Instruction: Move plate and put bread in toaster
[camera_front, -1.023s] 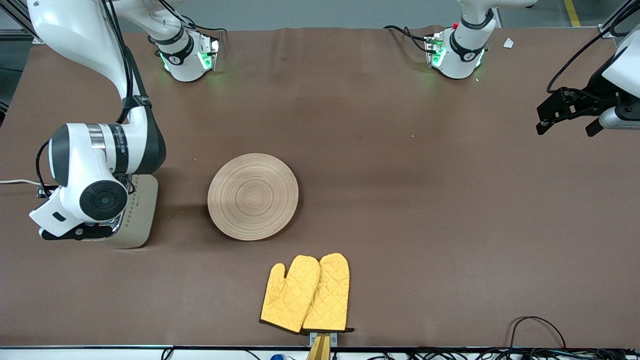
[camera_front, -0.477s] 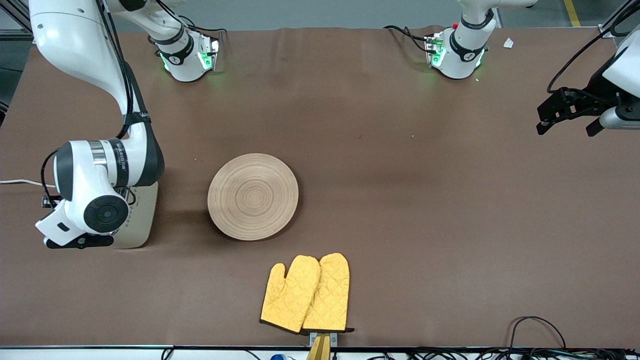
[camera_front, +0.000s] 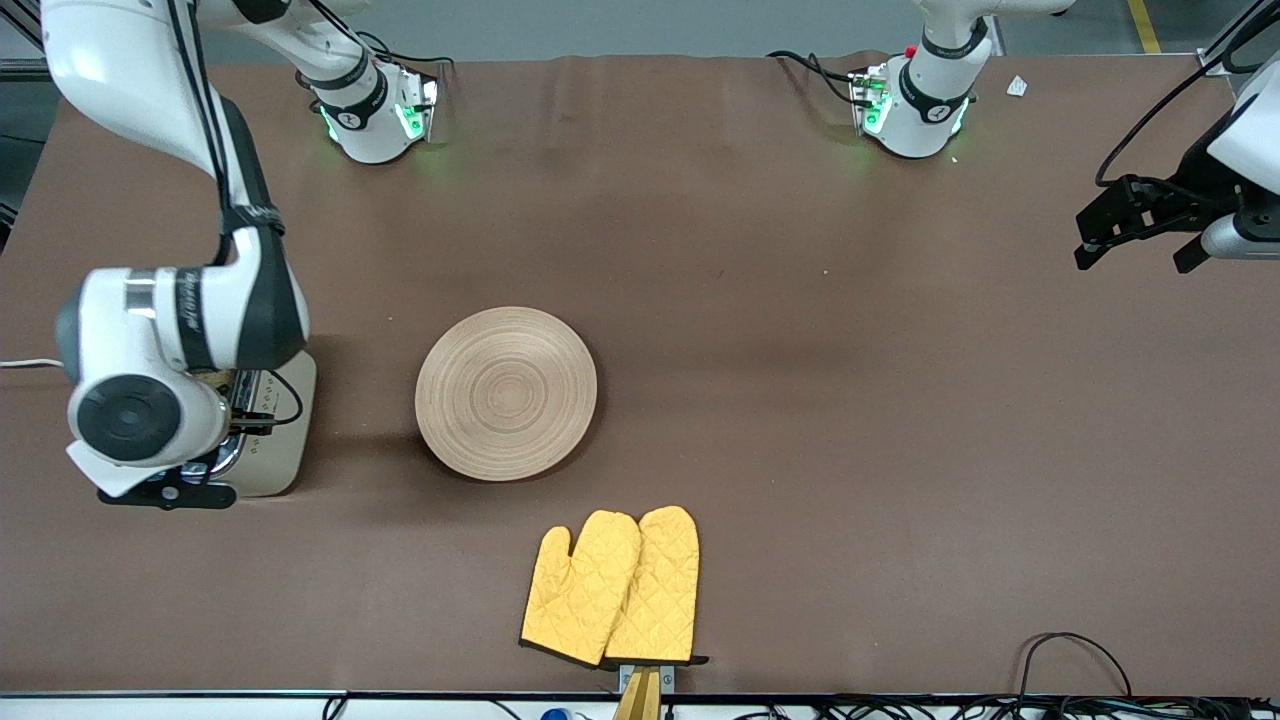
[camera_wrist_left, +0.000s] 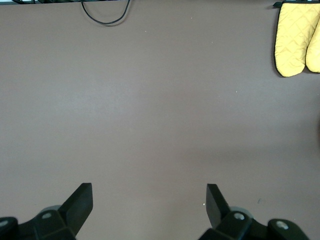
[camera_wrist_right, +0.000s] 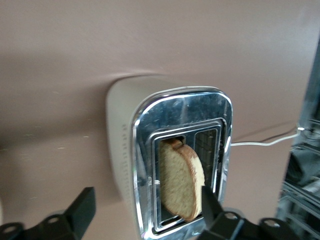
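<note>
The toaster (camera_wrist_right: 119, 131) stands near the right arm's end of the table, and its cream side shows in the front view (camera_front: 287, 432). The bread (camera_wrist_right: 181, 182) stands tilted in one slot of the chrome top, its upper part sticking out. My right gripper (camera_wrist_right: 146, 205) is open just over the toaster, one finger (camera_wrist_right: 209, 199) close beside the bread's crust. The plate (camera_front: 506, 392) lies empty mid-table, beside the toaster. My left gripper (camera_front: 1130, 232) waits open and empty over bare table at the left arm's end, its fingers wide apart in the left wrist view (camera_wrist_left: 148, 201).
A pair of yellow oven mitts (camera_front: 612, 585) lies near the table's front edge, nearer the camera than the plate; it also shows in the left wrist view (camera_wrist_left: 296, 39). The toaster's white cord (camera_wrist_right: 265, 142) runs off toward the table's end.
My right gripper has turned and shifted a little over the toaster toward the table's middle. The plate, the mitts and the left arm have not moved.
</note>
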